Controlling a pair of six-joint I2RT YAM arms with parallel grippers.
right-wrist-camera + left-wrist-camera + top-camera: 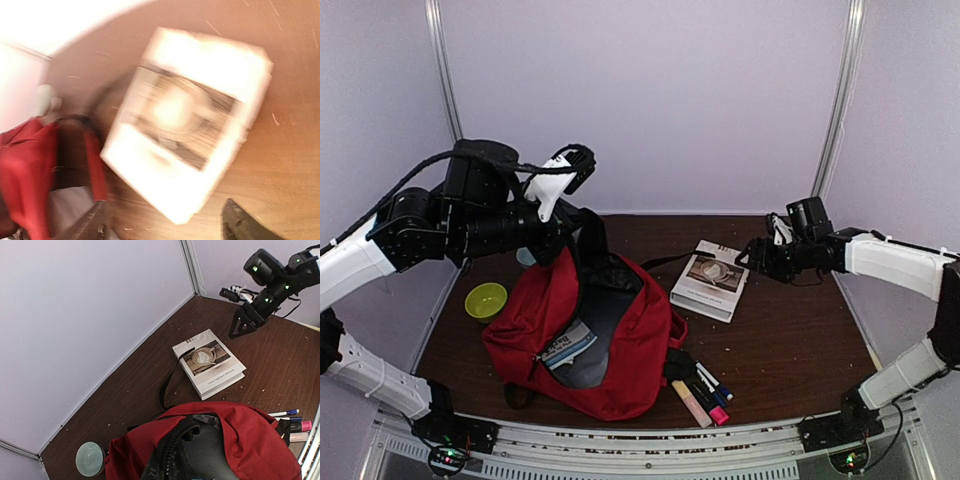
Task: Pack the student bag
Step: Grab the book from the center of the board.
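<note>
The bag [630, 340] lies mid-table, its mouth open and facing up, a booklet [568, 346] showing inside. The bag's black top edge rises to the left gripper [568, 222], which hangs over its rear left corner on a raised, bent arm. This gripper is clamped on the edge.

The book [710, 280] lies flat just right of the bag. The right arm reaches in from the right and holds the right gripper [165, 227] up beside the book's right edge, fingers apart; this view is blurred.

Markers [705, 390] lie at the bag's near right corner, and a green bowl [486, 300] sits to its left.
</note>
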